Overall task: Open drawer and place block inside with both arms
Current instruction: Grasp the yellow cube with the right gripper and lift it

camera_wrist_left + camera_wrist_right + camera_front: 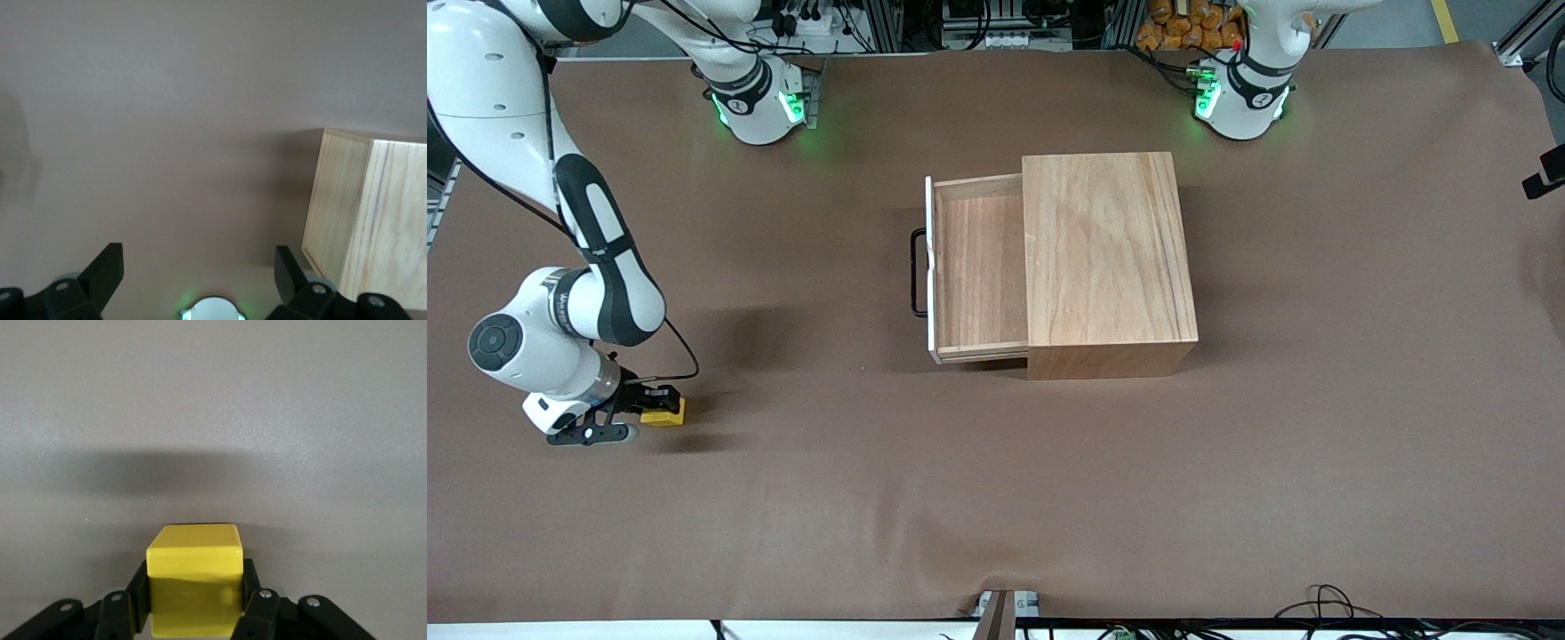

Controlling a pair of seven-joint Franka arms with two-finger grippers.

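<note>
The block (193, 577) sits low on the table (1049, 498) at the right arm's end, well apart from the drawer (978, 267), and the right claw (649, 411) is closed on it, a finger (133, 600) pressed flat against each side so the cube should not twist when lifted. The drawer is already pulled out of the wooden box (1107, 262), its handle (917, 271) facing the right arm's end and its tray bare, ready to take the block. The left claw (200, 280) waits spread wide and holding nothing, over bare table beside the box, probably kept clear of the route.
</note>
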